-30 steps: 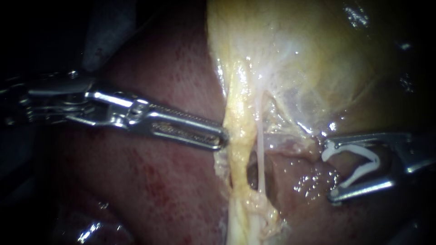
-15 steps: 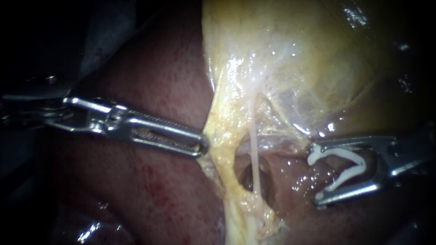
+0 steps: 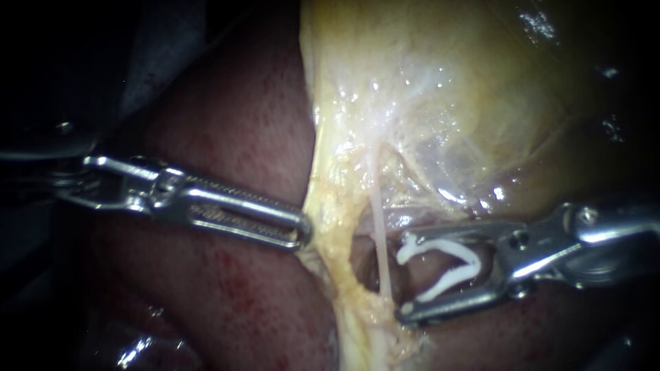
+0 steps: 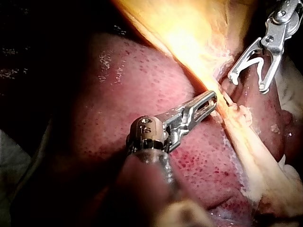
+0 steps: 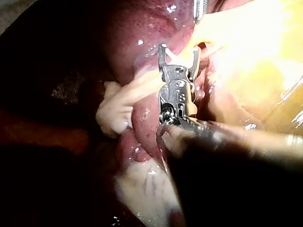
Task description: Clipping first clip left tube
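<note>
mid-scene, my right instrument (image 3: 405, 277), jaws wide but holding the open clip (image 3: 443, 264), has slid left beside the thin tube (image 3: 377, 220), nearly astride; left instrument (image 3: 300, 235), clamped on yellow tissue (image 3: 330, 199), pulled it left.

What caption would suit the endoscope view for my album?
The left instrument grips the yellow tissue; the right instrument holds an open white clip beside the thin tube.

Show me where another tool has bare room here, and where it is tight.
Free: bare liver above and below the left instrument, bordered by the yellow tissue band it grips. Crowded: the small window beside that band, where the thin pale tube runs and the right instrument holds its clip open beside it.
</note>
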Robot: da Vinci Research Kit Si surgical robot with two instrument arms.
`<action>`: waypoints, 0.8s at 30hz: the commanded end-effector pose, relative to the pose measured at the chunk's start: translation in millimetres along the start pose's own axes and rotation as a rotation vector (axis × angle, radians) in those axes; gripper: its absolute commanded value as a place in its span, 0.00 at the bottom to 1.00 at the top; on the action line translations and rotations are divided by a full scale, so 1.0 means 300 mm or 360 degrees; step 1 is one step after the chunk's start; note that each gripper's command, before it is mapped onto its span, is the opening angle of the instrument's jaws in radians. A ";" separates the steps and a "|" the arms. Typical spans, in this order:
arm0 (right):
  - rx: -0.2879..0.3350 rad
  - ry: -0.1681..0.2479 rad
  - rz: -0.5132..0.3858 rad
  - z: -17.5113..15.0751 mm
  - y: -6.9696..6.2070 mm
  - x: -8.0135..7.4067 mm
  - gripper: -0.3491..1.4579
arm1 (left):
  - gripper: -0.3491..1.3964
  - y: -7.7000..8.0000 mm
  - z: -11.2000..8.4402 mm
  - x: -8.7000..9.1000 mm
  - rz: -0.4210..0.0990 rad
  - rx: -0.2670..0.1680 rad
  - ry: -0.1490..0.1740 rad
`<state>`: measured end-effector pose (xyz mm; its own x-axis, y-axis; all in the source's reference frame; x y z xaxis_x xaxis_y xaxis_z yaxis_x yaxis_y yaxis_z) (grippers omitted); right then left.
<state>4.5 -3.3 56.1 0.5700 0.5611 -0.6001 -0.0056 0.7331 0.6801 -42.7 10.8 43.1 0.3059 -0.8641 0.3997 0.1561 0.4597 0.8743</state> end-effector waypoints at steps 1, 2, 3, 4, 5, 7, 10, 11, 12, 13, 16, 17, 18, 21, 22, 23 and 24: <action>-0.0003 -0.0001 -0.0001 0.001 0.0008 -0.0002 0.50 | 0.00 -0.0003 0.0000 -0.0001 0.0000 -0.0003 0.0001; -0.0002 -0.0002 -0.0002 0.002 0.0015 -0.0004 0.50 | 0.00 -0.0005 -0.0001 -0.0003 -0.0001 -0.0002 0.0001; -0.0004 -0.0002 -0.0003 0.003 0.0022 -0.0008 0.50 | 0.00 -0.0008 -0.0001 -0.0004 -0.0001 -0.0002 0.0001; -0.0007 -0.0002 -0.0005 0.004 0.0031 -0.0015 0.50 | 0.00 -0.0010 -0.0001 -0.0006 -0.0001 0.0001 -0.0003; -0.0004 -0.0004 -0.0007 0.005 0.0038 -0.0021 0.50 | 0.00 -0.0012 -0.0002 -0.0007 -0.0001 0.0001 -0.0003; 0.0002 -0.0008 -0.0010 0.006 0.0057 -0.0037 0.50 | 0.00 -0.0015 -0.0002 -0.0008 -0.0002 0.0001 -0.0004; -0.0001 -0.0008 -0.0013 0.006 0.0083 -0.0053 0.50 | 0.00 -0.0019 -0.0002 -0.0009 -0.0002 0.0002 -0.0003; -0.0002 -0.0008 -0.0014 0.006 0.0087 -0.0055 0.49 | 0.00 -0.0022 -0.0001 -0.0009 -0.0002 0.0002 -0.0004; 0.0002 -0.0010 -0.0015 0.007 0.0096 -0.0060 0.49 | 0.00 -0.0023 -0.0001 -0.0009 -0.0002 0.0002 -0.0004; 0.0001 -0.0010 -0.0007 0.007 0.0103 -0.0065 0.49 | 0.00 -0.0025 -0.0001 -0.0010 -0.0002 0.0002 -0.0004; 0.0003 -0.0012 -0.0002 0.008 0.0114 -0.0078 0.49 | 0.00 -0.0031 0.0000 -0.0011 -0.0003 0.0002 -0.0004; 0.0007 -0.0013 -0.0003 0.008 0.0115 -0.0081 0.49 | 0.00 -0.0033 -0.0001 -0.0012 -0.0003 0.0002 -0.0004; 0.0011 -0.0015 -0.0004 0.009 0.0116 -0.0083 0.48 | 0.00 -0.0034 -0.0001 -0.0013 -0.0003 0.0002 -0.0004; 0.0031 -0.0025 0.0002 0.010 0.0111 -0.0088 0.48 | 0.00 -0.0037 -0.0002 -0.0016 -0.0004 0.0006 -0.0008; 0.0031 -0.0025 0.0000 0.011 0.0109 -0.0090 0.48 | 0.00 -0.0037 -0.0002 -0.0017 -0.0004 0.0006 -0.0008; 0.0040 -0.0030 0.0007 0.012 0.0105 -0.0092 0.47 | 0.00 -0.0038 -0.0002 -0.0017 -0.0004 0.0006 -0.0008; 0.0045 -0.0032 0.0004 0.013 0.0102 -0.0095 0.47 | 0.00 -0.0038 -0.0002 -0.0018 -0.0004 0.0006 -0.0008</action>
<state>6.1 -4.3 61.6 0.5888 0.5532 -0.5893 0.0205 0.7186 0.6951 -43.0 10.7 41.9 0.3006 -0.8663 0.3989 0.1542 0.4569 0.8760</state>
